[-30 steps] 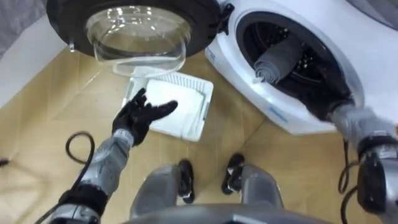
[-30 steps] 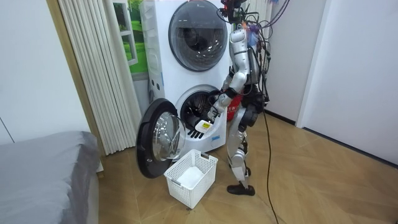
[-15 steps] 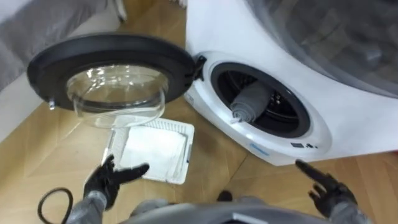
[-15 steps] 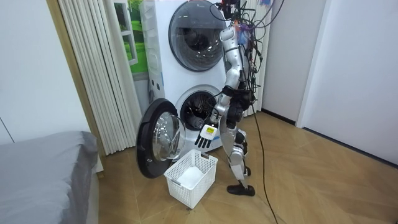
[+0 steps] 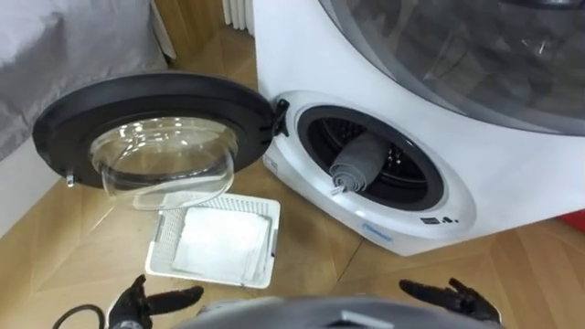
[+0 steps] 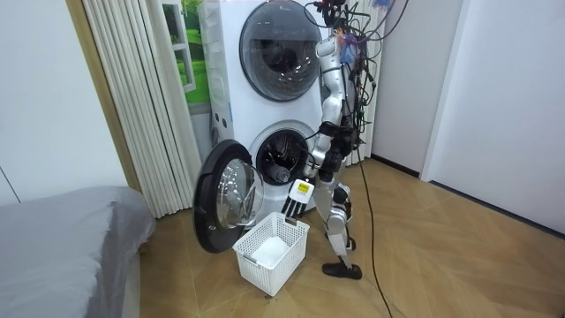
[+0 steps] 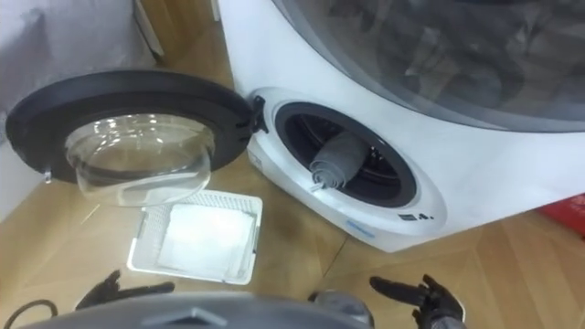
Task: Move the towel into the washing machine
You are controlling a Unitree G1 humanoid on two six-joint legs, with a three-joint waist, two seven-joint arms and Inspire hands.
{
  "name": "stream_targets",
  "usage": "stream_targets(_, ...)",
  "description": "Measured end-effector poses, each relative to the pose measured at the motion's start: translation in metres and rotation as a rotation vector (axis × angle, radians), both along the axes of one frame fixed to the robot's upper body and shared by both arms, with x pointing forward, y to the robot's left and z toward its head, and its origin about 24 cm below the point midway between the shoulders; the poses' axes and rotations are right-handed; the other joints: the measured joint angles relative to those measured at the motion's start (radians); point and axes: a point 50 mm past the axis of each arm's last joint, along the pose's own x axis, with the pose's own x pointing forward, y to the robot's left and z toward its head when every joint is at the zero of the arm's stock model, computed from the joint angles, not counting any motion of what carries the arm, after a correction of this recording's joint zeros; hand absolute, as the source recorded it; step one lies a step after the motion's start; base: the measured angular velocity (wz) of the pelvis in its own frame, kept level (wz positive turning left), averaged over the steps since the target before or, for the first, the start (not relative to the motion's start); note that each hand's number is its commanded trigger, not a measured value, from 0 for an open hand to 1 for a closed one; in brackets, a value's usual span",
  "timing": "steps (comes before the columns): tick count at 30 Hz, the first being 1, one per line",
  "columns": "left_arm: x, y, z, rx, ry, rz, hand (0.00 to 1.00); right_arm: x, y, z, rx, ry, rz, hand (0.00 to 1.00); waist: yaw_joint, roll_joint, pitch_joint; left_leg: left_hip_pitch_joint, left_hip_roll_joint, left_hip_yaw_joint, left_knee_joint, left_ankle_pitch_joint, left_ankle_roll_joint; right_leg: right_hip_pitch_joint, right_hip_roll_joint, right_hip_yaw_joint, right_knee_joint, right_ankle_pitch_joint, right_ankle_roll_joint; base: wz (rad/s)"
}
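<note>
Since 1 second ago the right arm has come out of the drum, and both robot hands now sit low at the bottom edge of the eye views. In the room view the robot has risen from its lean and stands upright in front of the washing machine (image 6: 263,132).

The towel (image 5: 350,167), a grey roll, stays in the round opening, its end poking out over the rim. It lies up and ahead of the right robot hand (image 5: 454,297), well apart from it and touched by neither hand. That hand is released, fingers straight and spread, holding nothing. The left robot hand (image 5: 135,306) is the same: splayed and empty, over the wooden floor (image 5: 55,238).

Just ahead of the left robot hand stands a white basket (image 5: 157,251) with something white and flat lying in it; I cannot tell what. Farther ahead of that hand, beyond the basket, the black-rimmed door (image 5: 155,91) with its glass bowl hangs wide open, to the left of the opening.

A 2nd machine (image 6: 274,44) with a closed round window is stacked on the washing machine. A grey bed (image 6: 62,238) lies at the room view's lower left, far from both hands.
</note>
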Motion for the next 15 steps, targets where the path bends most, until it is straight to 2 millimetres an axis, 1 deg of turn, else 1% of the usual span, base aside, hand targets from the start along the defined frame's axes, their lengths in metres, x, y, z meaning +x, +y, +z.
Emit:
stream_targets(4, -0.009, -0.003, -0.002, 0.006, 0.064, -0.013, 0.00, -0.008, 0.005, -0.003, 0.032, 0.039, 0.013, 0.00, 0.000, 0.007, -0.0008, 0.007, 0.002, -0.003, 0.000, 0.000, 0.000, 0.009, 0.003, -0.001, -0.001, 0.000, 0.000, 0.01)
stream_targets(7, -0.013, -0.004, -0.003, 0.008, 0.088, -0.018, 0.00, -0.013, 0.006, -0.004, 0.038, 0.061, 0.007, 0.00, -0.001, 0.013, 0.0023, 0.022, 0.005, -0.003, -0.002, -0.001, -0.002, 0.025, 0.006, 0.000, -0.004, 0.000, 0.000, 0.00)
stream_targets(8, -0.013, -0.004, -0.003, 0.012, 0.095, -0.020, 0.00, -0.012, 0.006, -0.004, 0.042, 0.058, 0.010, 0.00, -0.002, 0.014, 0.0002, 0.027, 0.007, -0.003, -0.004, -0.002, -0.003, 0.030, 0.008, -0.001, -0.004, 0.000, 0.000, 0.00)
stream_targets(10, -0.009, -0.004, -0.004, 0.019, 0.099, -0.026, 0.00, -0.014, 0.006, -0.004, 0.043, 0.066, 0.014, 0.00, -0.003, 0.015, 0.0023, 0.036, 0.007, -0.003, -0.007, -0.002, -0.004, 0.038, 0.008, 0.000, -0.006, 0.000, 0.000, 0.00)
stream_targets(11, -0.007, -0.005, -0.004, 0.020, 0.098, -0.028, 0.00, -0.011, 0.006, -0.004, 0.041, 0.062, 0.024, 0.00, -0.002, 0.014, 0.0002, 0.042, 0.006, -0.003, -0.011, -0.002, -0.004, 0.045, 0.009, 0.000, -0.010, 0.000, 0.000, 0.00)
stream_targets(13, -0.005, -0.007, -0.005, 0.016, 0.101, -0.028, 0.00, -0.010, 0.007, -0.004, 0.044, 0.072, 0.033, 0.00, -0.005, 0.012, 0.0025, 0.050, 0.005, -0.003, -0.012, -0.002, -0.004, 0.056, 0.009, 0.000, -0.017, 0.000, 0.000, 0.00)
stream_targets(15, -0.004, -0.009, -0.005, 0.007, 0.111, -0.028, 0.00, -0.008, 0.008, -0.005, 0.046, 0.082, 0.040, 0.00, -0.006, 0.010, 0.0013, 0.056, 0.005, -0.003, -0.013, -0.002, -0.004, 0.061, 0.010, 0.003, -0.017, 0.000, 0.000, 0.00)
